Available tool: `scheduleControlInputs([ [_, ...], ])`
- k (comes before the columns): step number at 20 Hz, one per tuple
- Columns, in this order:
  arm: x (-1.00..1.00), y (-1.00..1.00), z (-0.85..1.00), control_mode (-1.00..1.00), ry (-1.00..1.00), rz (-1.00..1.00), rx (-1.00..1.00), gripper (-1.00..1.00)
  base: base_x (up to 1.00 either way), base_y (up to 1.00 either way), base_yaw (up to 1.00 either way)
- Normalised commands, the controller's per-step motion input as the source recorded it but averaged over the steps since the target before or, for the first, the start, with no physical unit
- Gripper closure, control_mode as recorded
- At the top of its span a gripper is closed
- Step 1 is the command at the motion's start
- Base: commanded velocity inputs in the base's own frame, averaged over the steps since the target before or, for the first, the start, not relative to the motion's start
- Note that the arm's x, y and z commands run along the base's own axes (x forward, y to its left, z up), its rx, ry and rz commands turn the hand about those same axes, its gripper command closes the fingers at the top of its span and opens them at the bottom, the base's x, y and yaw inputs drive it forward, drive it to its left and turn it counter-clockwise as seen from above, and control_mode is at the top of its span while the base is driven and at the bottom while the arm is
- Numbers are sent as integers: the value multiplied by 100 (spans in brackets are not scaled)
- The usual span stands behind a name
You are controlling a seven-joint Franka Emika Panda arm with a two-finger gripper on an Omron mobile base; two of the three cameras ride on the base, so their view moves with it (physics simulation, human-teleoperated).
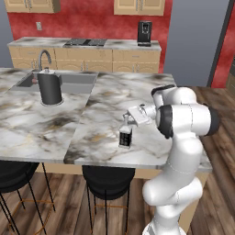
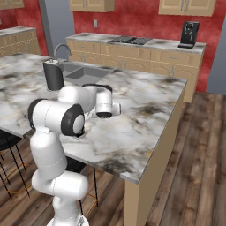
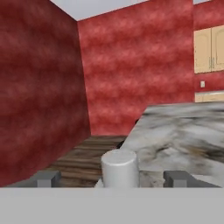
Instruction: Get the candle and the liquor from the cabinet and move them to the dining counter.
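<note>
I saw the squat black liquor bottle point(image 1: 125, 137) standing upright on the grey-white marble dining counter point(image 1: 69, 124), near its front edge. The gripper point(image 3: 114, 178) straddled its pale neck, fingers point(image 3: 47, 178) spread clear.

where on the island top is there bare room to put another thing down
Bare marble lies right of the liquor toward the dining counter's corner, and between it and the dark canister. Crowded only at the sink and under the open fingers.

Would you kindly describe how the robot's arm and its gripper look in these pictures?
The arm is glossy white, built of rounded, bulbous segments with dark grey to black bands at the joints. The gripper has a pale boxy hand and two small dark grey, blocky finger tips. No cables or markings are visible.
</note>
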Motion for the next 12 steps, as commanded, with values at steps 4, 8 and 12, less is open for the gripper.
scheduleControlInputs([
  [4,-15,-21,48,-100,4,0,1,-100,0,0,0],
  [8,-12,-22,60,-100,5,-2,2,-100,0,0,0],
  [12,-26,-20,68,-100,4,-3,1,-100,0,0,0],
])
